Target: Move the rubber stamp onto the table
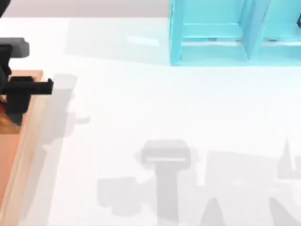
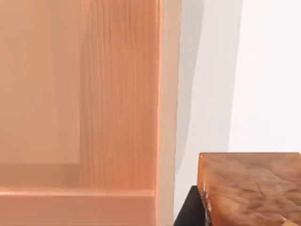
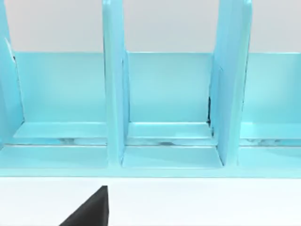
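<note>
At the table's (image 1: pixel 155 108) far left edge, the AgileX left gripper (image 1: pixel 21 92) hangs over the orange-brown wooden tray (image 1: pixel 19 155); the rubber stamp (image 2: pixel 251 188), a tan-brown block, sits close under its wrist camera, apparently held for the carry to the white surface, though whether the fingers clasp it cannot be told. Far right stands the light blue shelf unit (image 1: pixel 211 33); the right arm's wrist camera faces its compartments, seemingly parked.

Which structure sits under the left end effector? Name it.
The orange-brown wooden tray at the left edge; the light blue shelf unit stands at the back.
</note>
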Controlling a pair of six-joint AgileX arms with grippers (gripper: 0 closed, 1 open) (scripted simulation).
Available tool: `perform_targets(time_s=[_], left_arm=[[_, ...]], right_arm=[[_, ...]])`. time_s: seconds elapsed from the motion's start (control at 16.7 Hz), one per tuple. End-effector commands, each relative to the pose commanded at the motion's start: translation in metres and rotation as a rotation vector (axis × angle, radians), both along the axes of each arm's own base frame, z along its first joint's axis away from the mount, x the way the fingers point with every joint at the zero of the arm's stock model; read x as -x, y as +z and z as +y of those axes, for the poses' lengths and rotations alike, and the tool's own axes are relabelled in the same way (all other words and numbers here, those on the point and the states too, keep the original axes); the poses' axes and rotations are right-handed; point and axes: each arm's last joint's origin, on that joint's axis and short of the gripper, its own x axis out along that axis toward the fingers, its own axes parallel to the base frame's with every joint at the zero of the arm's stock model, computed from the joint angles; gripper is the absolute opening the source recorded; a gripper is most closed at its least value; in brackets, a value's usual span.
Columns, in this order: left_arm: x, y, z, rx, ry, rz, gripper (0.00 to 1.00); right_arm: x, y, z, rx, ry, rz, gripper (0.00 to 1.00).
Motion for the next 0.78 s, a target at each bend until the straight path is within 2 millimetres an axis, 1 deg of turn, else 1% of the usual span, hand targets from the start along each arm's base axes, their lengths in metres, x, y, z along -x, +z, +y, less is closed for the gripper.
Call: perform_targets(time_s=[0.12, 0.3, 0.42, 0.48, 0.6, 0.66, 0.78], left_arm=[[0.001, -0.004, -0.003, -0.003, -0.01, 0.033, 0.0], [0.001, -0.003, -0.002, -0.002, -0.007, 0.027, 0.0], [-0.003, -0.003, -0.004, -0.003, -0.011, 0.024, 0.0], [-0.009, -0.003, -0.007, -0.002, -0.015, 0.02, 0.0], [-0.029, -0.006, -0.017, -0.001, -0.022, 0.012, 0.0], [-0.042, -0.01, -0.023, 0.0, -0.022, 0.011, 0.0], [-0.074, -0.027, -0.037, 0.0, -0.013, 0.022, 0.0]], right_arm=[[0.0, 0.0, 0.0, 0.0, 0.0, 0.0, 1.0], [0.0, 0.0, 0.0, 0.0, 0.0, 0.0, 1.0], [0.0, 0.0, 0.0, 0.0, 0.0, 0.0, 1.0], [0.0, 0.0, 0.0, 0.0, 0.0, 0.0, 1.0], [0.0, 0.0, 0.0, 0.0, 0.0, 0.0, 1.0], [0.0, 0.0, 0.0, 0.0, 0.0, 0.0, 1.0], [0.0, 0.0, 0.0, 0.0, 0.0, 0.0, 1.0]])
